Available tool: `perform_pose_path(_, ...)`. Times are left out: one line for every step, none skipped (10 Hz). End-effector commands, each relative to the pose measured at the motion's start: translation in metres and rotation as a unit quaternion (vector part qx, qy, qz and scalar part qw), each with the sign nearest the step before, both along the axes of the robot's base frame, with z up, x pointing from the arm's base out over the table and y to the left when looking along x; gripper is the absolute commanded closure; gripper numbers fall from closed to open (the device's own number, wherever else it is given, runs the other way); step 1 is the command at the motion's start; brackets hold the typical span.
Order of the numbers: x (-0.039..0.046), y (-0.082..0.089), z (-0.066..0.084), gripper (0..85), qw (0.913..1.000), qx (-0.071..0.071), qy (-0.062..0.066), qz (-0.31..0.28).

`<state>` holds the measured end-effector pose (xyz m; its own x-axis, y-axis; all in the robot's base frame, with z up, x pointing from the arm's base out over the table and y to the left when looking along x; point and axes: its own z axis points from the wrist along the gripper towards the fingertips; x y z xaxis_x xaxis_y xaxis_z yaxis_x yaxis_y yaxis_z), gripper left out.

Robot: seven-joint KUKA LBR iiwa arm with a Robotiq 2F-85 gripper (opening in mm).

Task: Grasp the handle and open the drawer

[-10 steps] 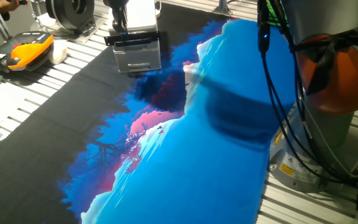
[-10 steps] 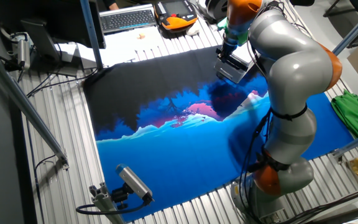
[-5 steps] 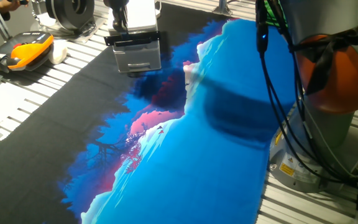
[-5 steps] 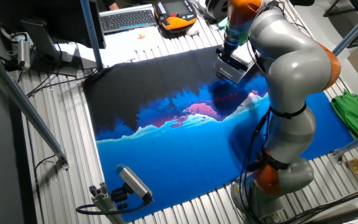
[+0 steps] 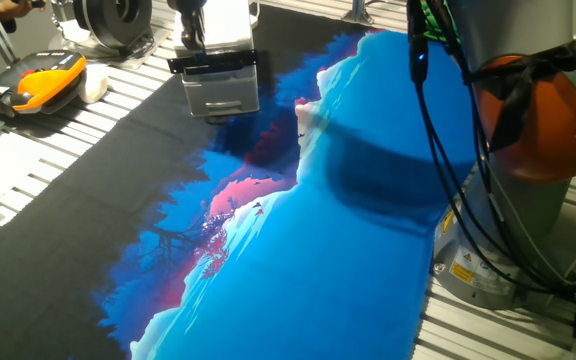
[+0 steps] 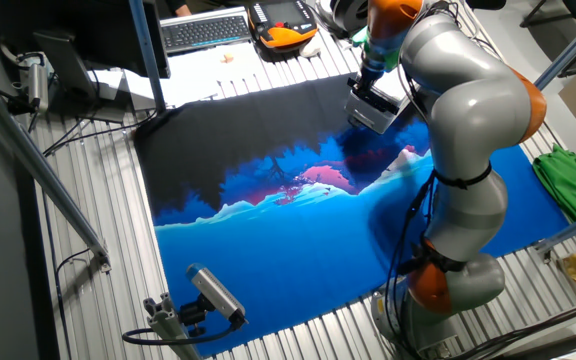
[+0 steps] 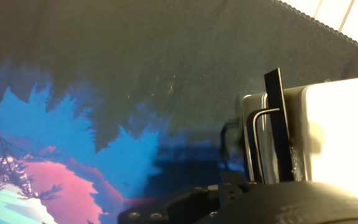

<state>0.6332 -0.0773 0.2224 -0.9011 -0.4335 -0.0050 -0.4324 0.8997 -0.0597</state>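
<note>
The small white cabinet stands at the far end of the mat. Its drawer shows a grey front, with the black handle lying across the top of that front. My gripper comes down from above at the handle's left end; it also shows in the other fixed view, right at the cabinet. In the hand view the handle runs as a thin black bar down into the hand's dark housing, beside the white cabinet. The fingertips are hidden, so the jaws' state does not show.
A blue, pink and black mat covers the slatted table. An orange-and-black case lies at the left, and a keyboard at the back. The arm's base and cables stand at the right. A green cloth lies beside the mat.
</note>
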Motion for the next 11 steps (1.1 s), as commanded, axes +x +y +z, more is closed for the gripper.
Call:
perform_pose_path(0.0010, -0.001, 0.001, 85.0, 1.0000, 0.000, 0.000, 0.000)
perform_pose_path(0.0018, -0.002, 0.002, 85.0, 1.0000, -0.001, 0.000, -0.002)
perform_pose_path(0.0023, -0.002, 0.002, 85.0, 1.0000, -0.002, 0.001, -0.007)
perform_pose_path(0.0029, -0.003, 0.002, 85.0, 0.9998, 0.003, 0.004, -0.021)
perform_pose_path(0.0037, -0.004, 0.001, 85.0, 0.9995, 0.004, 0.005, -0.031)
perform_pose_path(0.0046, -0.006, 0.000, 85.0, 0.9991, 0.005, 0.007, -0.042)
perform_pose_path(0.0057, -0.009, -0.003, 85.0, 0.9991, 0.004, 0.006, -0.042)
perform_pose_path(0.0065, -0.011, -0.005, 85.0, 0.9991, 0.005, 0.004, -0.042)
perform_pose_path(0.0070, -0.012, -0.006, 85.0, 0.9993, 0.002, 0.004, -0.038)
perform_pose_path(0.0075, -0.012, -0.005, 85.0, 0.9996, -0.002, 0.002, -0.027)
perform_pose_path(0.0085, -0.011, -0.005, 85.0, 0.9999, -0.010, 0.000, -0.008)
